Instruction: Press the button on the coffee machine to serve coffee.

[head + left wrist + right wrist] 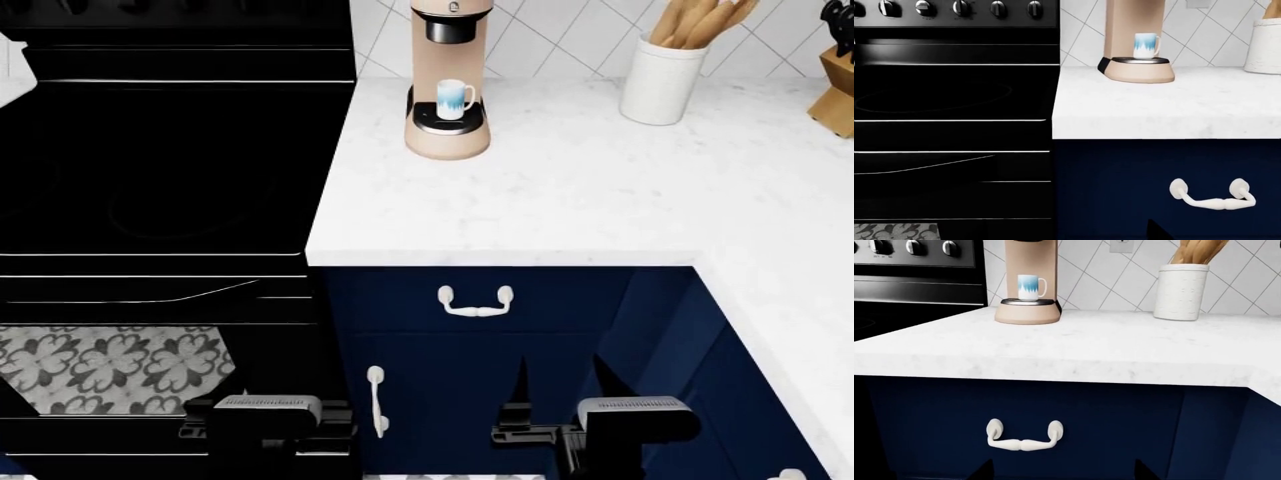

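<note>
Both arms parked low, well short of the coffee machine [449, 85].
I see right gripper [563, 385] fingers spread; left gripper [267, 420] state unclear.

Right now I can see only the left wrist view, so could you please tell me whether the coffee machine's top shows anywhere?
Observer: Yes. The head view shows the coffee machine up to its black brew head, above the mug.
Operator: Thank you. Where is the right gripper?
Observer: The right gripper is open, low in front of the blue cabinet, well short of the machine.
Operator: Is anything else on the counter?
Observer: A knife block stands at the far right, beyond the white crock.
</note>
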Controlling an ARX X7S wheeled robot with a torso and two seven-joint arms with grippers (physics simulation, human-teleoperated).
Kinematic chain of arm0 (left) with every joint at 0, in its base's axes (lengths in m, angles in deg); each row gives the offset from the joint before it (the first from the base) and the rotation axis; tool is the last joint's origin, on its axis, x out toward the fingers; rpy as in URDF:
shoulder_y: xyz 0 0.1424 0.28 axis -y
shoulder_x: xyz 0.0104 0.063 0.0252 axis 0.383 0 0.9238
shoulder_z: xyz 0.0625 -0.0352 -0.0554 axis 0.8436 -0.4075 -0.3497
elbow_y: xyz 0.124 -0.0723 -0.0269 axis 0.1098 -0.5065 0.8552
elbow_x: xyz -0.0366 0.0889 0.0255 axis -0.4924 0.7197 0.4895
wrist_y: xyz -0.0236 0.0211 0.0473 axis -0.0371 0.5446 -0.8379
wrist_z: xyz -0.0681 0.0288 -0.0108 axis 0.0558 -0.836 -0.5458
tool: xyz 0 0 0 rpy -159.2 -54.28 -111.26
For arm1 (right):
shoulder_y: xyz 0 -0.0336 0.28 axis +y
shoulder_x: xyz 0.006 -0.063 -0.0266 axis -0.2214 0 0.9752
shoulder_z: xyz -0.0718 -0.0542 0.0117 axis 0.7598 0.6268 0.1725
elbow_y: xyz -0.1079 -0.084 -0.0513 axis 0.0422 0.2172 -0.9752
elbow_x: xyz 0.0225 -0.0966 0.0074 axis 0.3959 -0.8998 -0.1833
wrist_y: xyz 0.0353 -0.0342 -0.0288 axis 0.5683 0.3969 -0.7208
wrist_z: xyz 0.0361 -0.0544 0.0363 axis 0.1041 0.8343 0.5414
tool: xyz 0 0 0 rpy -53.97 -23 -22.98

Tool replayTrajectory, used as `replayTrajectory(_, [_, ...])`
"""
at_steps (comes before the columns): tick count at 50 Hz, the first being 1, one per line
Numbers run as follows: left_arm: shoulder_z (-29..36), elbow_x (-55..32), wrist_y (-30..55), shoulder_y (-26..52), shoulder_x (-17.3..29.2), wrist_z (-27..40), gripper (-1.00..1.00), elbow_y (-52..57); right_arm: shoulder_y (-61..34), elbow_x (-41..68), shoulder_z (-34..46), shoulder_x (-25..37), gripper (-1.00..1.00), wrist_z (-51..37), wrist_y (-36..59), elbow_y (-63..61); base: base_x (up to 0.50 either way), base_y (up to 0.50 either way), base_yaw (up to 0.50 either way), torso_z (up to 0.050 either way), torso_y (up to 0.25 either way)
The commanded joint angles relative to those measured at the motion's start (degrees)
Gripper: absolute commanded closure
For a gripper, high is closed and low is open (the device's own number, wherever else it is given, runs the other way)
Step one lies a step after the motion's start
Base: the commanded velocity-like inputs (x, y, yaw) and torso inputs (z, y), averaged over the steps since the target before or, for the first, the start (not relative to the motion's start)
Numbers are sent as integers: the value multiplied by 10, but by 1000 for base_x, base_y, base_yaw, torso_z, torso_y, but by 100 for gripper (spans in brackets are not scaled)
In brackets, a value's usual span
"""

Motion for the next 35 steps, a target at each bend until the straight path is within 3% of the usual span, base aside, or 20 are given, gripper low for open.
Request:
replayTrajectory(1, [9, -8, -3, 2, 5, 7, -100, -2, -2, 7, 8, 7, -100, -8, 1, 1, 0, 0, 0, 50, 0])
replayTrajectory(9, [14, -16, -9, 2, 8, 8, -100, 1, -3, 12, 13, 11, -100, -11, 1, 2, 0, 0, 0, 49, 0])
replayTrajectory(18, [9, -21, -15, -7, 23, 12, -100, 4, -6, 15, 20, 15, -100, -14, 3, 4, 0, 0, 0, 0, 0])
replayTrajectory(19, [154, -92, -517, 167, -56, 27, -100, -751, -200, -36, -16, -39, -100, -58, -457, 764, 0, 0, 0, 0, 0])
replayTrajectory(20, [-63, 40, -10, -13, -42, -69, -100, 7, 0, -47, -54, -49, -100, 61, 7, 3, 0, 0, 0, 0, 0])
replayTrajectory(35, [-39, 24, -3, -15, -22, -49, -100, 21, 1, -30, -27, -26, -100, 28, 18, -18, 0, 0, 0, 0, 0])
